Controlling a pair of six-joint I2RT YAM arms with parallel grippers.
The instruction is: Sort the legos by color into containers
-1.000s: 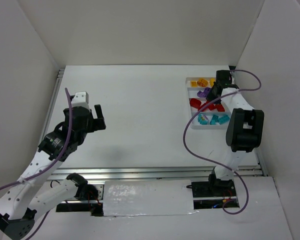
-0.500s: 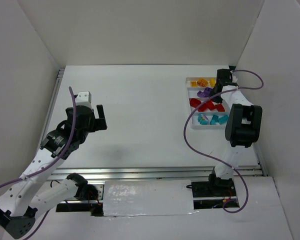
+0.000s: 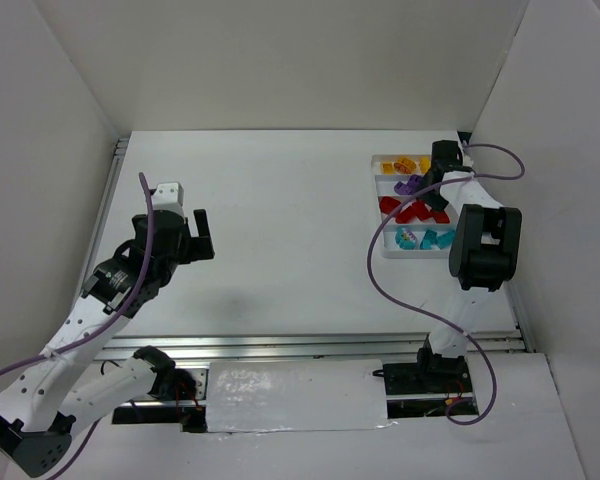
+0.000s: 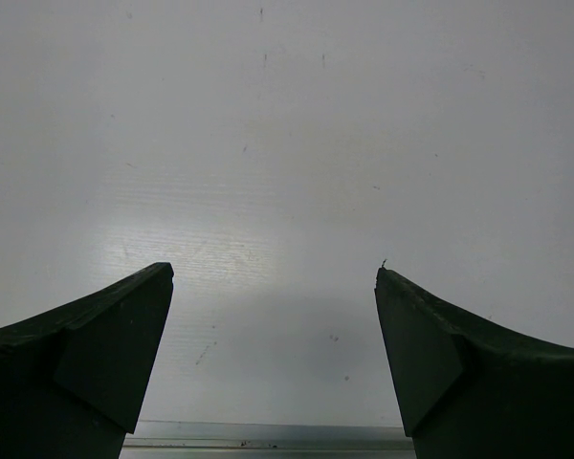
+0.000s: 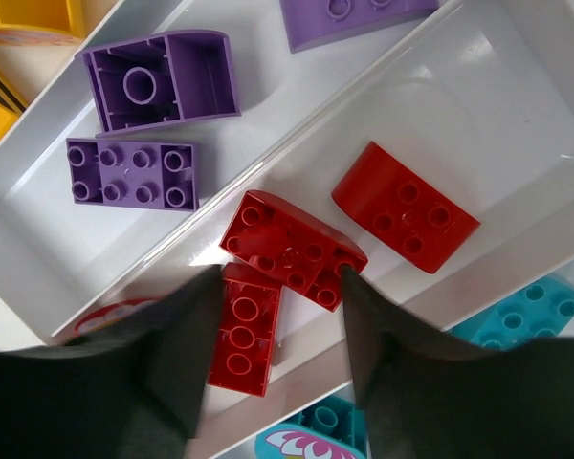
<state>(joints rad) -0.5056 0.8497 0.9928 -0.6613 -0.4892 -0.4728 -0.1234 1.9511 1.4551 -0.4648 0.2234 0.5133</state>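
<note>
The white tray (image 3: 384,252) stands at the far right, with four compartments holding yellow (image 3: 404,163), purple (image 3: 408,185), red (image 3: 410,211) and teal bricks (image 3: 432,239). My right gripper (image 3: 430,190) hangs over the tray. In the right wrist view it (image 5: 282,277) is open and empty just above the red compartment, over two touching red bricks (image 5: 292,247) (image 5: 246,335). A third red brick (image 5: 405,220) lies apart. Purple bricks (image 5: 158,81) fill the compartment beyond, and teal ones (image 5: 526,311) the nearer one. My left gripper (image 3: 202,238) (image 4: 273,273) is open and empty above bare table at the left.
The tray's divider walls (image 5: 297,124) run between the colours. White walls enclose the table on the left, back and right. A metal rail (image 3: 310,345) runs along the near edge, and another (image 3: 115,170) along the left edge.
My left gripper shifted slightly to the right, then stopped. My right arm's elbow moved a little toward the tray, and the gripper stays over the red compartment.
</note>
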